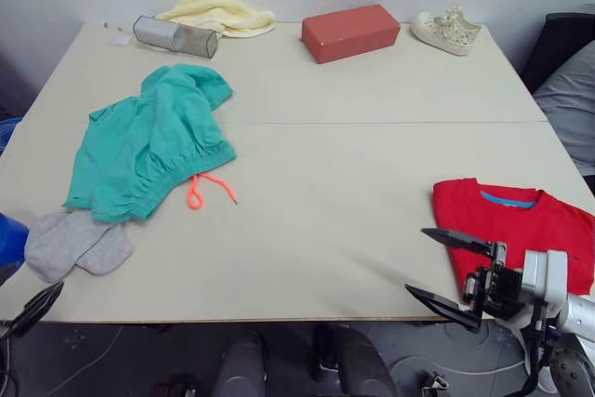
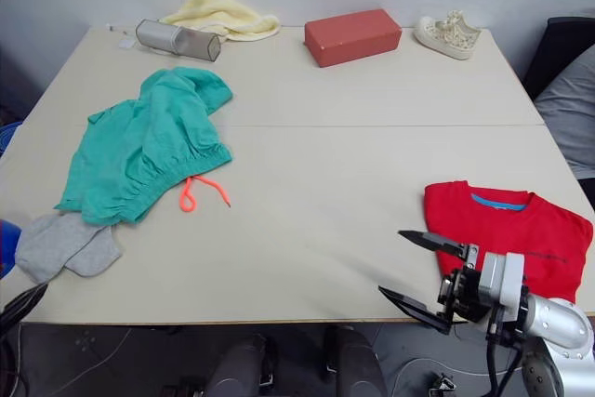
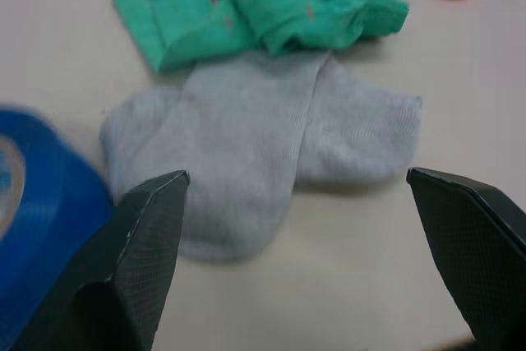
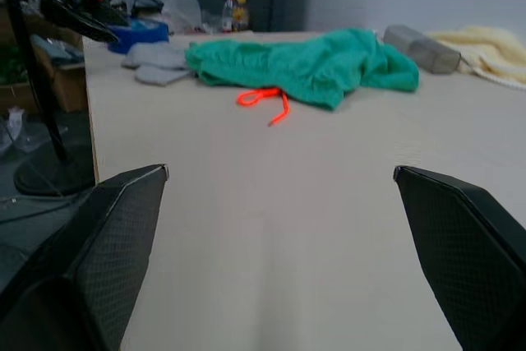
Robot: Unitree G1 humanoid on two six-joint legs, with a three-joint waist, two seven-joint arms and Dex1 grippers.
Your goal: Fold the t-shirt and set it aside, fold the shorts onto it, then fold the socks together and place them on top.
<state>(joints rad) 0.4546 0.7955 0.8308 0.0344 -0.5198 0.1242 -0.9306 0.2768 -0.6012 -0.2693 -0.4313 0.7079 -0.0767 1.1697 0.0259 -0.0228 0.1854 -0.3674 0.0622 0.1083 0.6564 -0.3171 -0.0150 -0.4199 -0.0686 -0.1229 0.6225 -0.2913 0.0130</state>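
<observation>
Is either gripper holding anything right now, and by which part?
Nothing is held. Both the left gripper and the right gripper are open, with bare space between the fingers.

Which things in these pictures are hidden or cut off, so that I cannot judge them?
- Socks: top ends hidden under the shorts, head views.
- T-shirt: near part covered by the right gripper, right side cut by the picture edge.
- Blue object: blurred, cut off, left wrist view.
</observation>
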